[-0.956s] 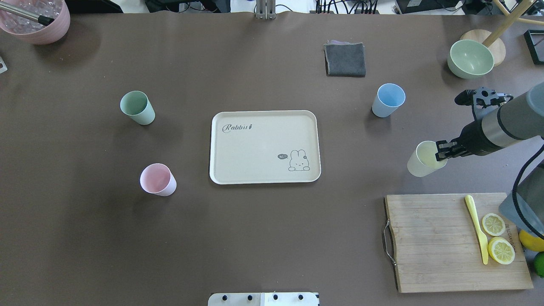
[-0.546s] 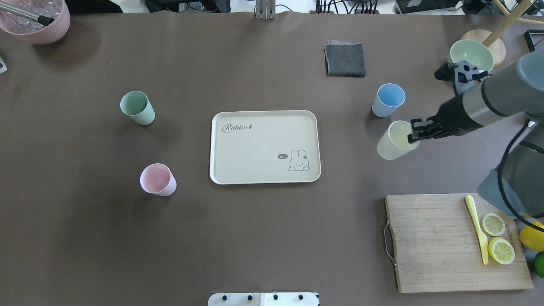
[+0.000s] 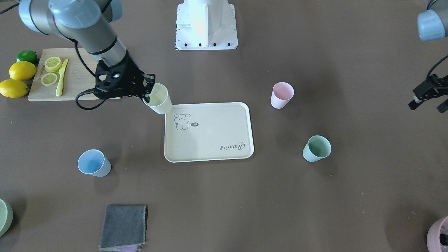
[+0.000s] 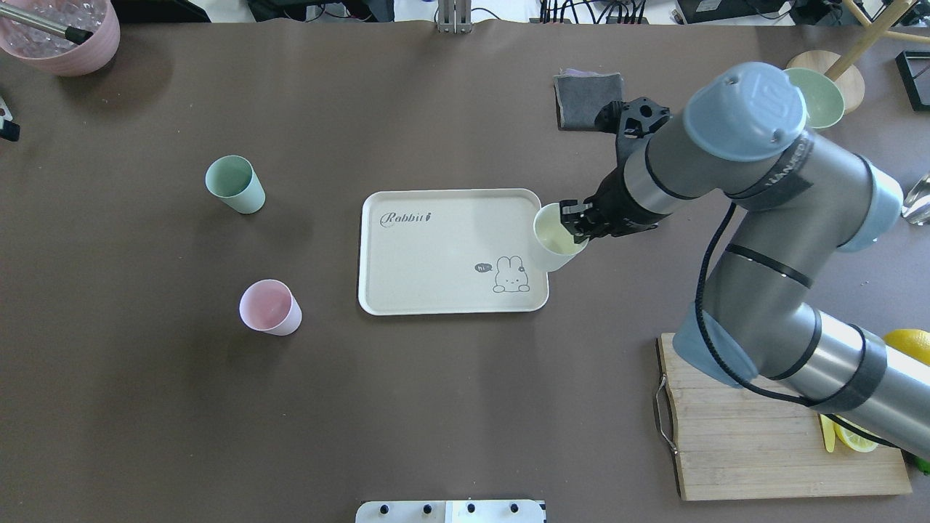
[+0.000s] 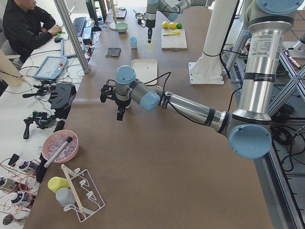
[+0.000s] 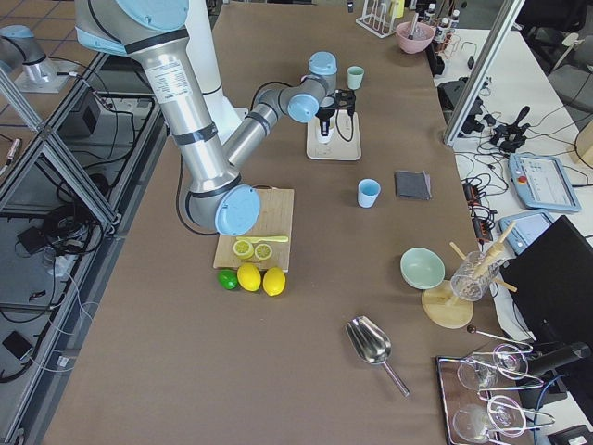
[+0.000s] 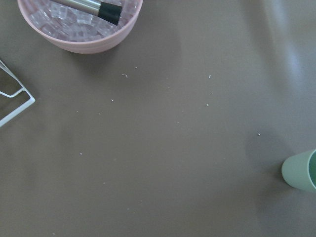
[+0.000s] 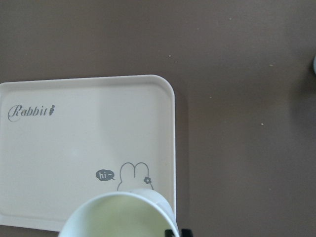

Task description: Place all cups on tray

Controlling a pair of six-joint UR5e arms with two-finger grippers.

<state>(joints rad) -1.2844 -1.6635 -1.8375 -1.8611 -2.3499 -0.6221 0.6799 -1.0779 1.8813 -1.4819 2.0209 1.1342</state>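
One brown table (image 4: pixel 465 407) carries everything, and the job is plain: four cups onto one tray, none standing there yet.

The right arm (image 4: pixel 734 189) reaches in from the table's right end across to the middle. The tray (image 4: pixel 436 254) lies flat at the middle of the table, bare but for its drawing.

The yellow cup (image 4: pixel 548 250) hangs upright over the tray's right short edge, by the rabbit. It looks lifted off the surface, though I cannot be sure. The blue cup (image 3: pixel 93 163) stands toward the right end and far edge. The green cup (image 4: pixel 236 185) and pink cup (image 4: pixel 270 307) stand toward the left end.

The right claw (image 4: pixel 577 224) pinches the yellow cup's rim on one side only, one finger inside and one outside. The left claw (image 3: pixel 427 95) hangs near the left end, spread and holding nothing.

To do this step well, I would carry the cup further inward, so its whole base clears the raised rim. A spot in a corner is best, leaving room for three more. A one-sided grip lets a cup swing, so go slowly. Lower straight down until the base sits flat, then part the fingers. Lift straight up, since the inner finger could drag the cup over.
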